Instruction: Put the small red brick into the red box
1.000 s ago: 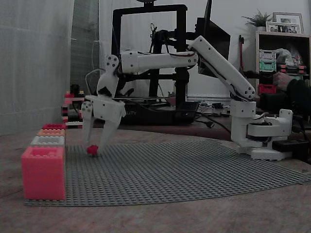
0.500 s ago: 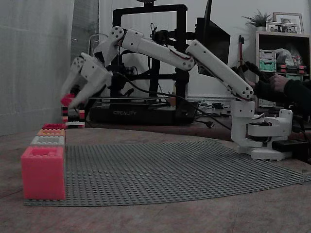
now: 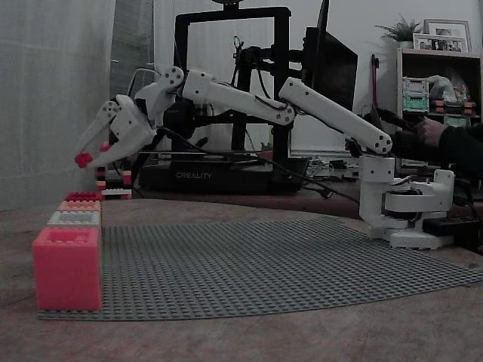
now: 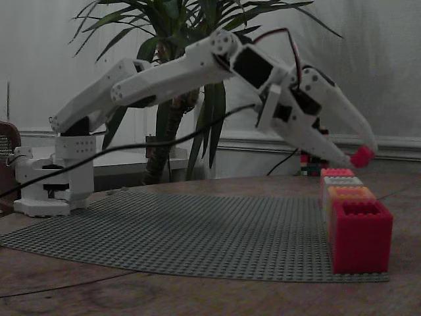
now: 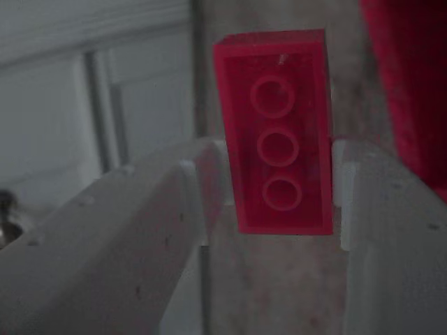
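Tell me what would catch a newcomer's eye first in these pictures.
The white gripper held high above the row of boxes at the grey baseplate's edge, pinching the small red brick at its tips. Next, the big pink box nearest the camera in that row.

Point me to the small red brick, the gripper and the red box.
small red brick (image 5: 278, 132): wrist view, middle of its underside.
gripper (image 3: 89, 154): a fixed view, between the fingertips.
red box (image 4: 337, 172): a fixed view, its studded rim, farthest in the row.

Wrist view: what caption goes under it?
Gripper pinching the red brick by its long sides, hollow underside facing the camera.
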Controlling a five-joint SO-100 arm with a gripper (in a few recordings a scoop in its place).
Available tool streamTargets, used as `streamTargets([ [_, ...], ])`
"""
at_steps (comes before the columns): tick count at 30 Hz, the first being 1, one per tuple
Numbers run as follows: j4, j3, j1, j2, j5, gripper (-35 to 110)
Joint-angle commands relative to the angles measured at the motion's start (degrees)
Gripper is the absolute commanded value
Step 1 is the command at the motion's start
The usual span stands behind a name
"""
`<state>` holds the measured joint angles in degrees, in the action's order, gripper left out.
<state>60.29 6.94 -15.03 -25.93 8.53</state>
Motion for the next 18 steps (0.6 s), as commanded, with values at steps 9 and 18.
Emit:
streamTargets([
  [9, -3.25, 4.66, -0.26, -3.25, 0.26, 14],
  [18, -3.16, 8.79, 0.09, -7.21, -1.41, 7],
])
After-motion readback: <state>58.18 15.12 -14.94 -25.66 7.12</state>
